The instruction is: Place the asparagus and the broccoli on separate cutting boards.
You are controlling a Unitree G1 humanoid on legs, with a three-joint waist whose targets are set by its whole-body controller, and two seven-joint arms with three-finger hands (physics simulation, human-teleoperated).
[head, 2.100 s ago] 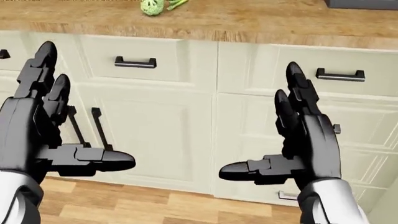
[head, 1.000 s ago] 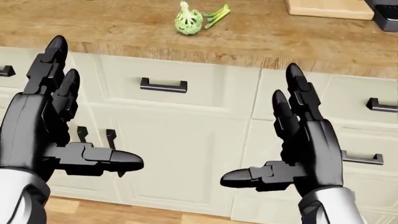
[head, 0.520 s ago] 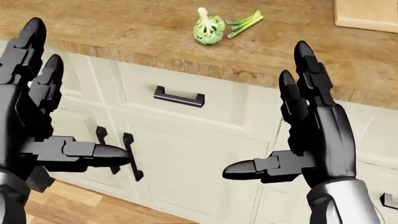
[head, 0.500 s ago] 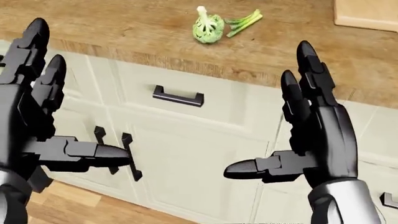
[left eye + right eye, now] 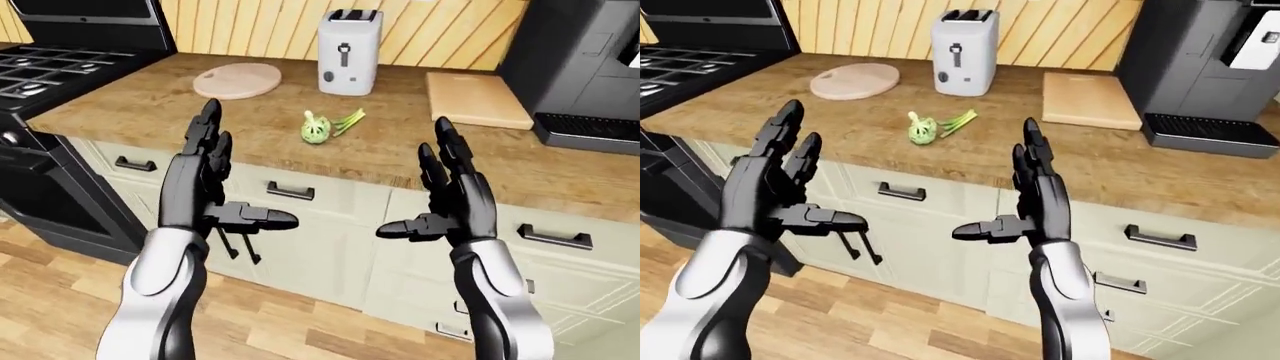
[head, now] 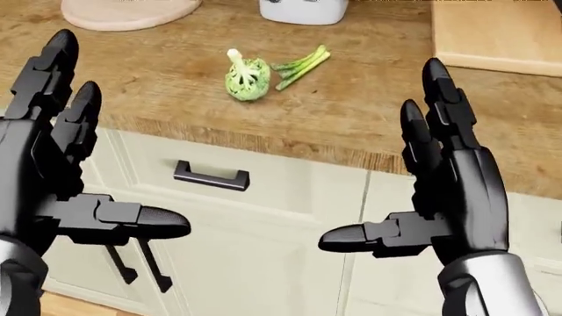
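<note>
Wooden counter holds broccoli beside asparagus; left hand and right hand spread wide, empty.

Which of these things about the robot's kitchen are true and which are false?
1. The broccoli lies on the wooden counter, not on a board. True.
2. The asparagus rests on the round cutting board. False: it lies on the counter beside the broccoli.
3. The left hand holds the broccoli. False: it is open and empty, away from the vegetables.
4. The toaster stands between the round board and the rectangular cutting board. True.
5. The right hand is open. True.
</note>
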